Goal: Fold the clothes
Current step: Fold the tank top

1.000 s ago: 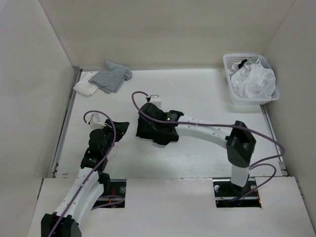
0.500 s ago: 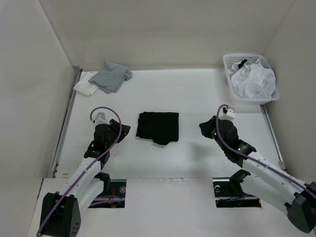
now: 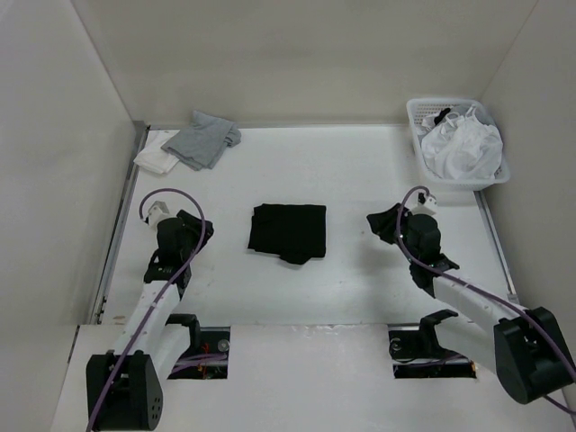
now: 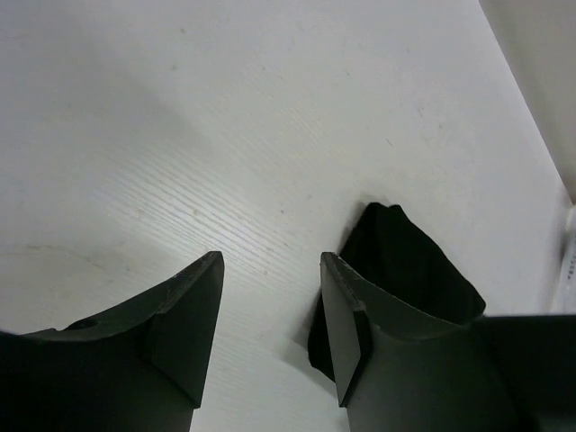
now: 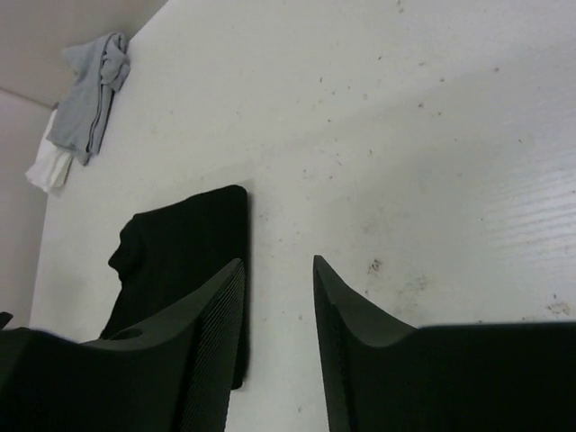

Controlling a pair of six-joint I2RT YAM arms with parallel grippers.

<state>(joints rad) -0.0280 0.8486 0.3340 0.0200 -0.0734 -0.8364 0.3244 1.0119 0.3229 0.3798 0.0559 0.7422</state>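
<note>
white bench, crumpled grey garment at far left corner, white cloth partly under its near-left edge, white plastic basket far right, white garments heaped inside

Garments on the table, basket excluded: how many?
3: black T-shirt folded mid-table; grey garment in the far-left corner; white garment touching it. Others may hide beneath.

The white table holds a folded black T-shirt in the middle, a grey garment and white cloth far left, a basket far right.
</note>
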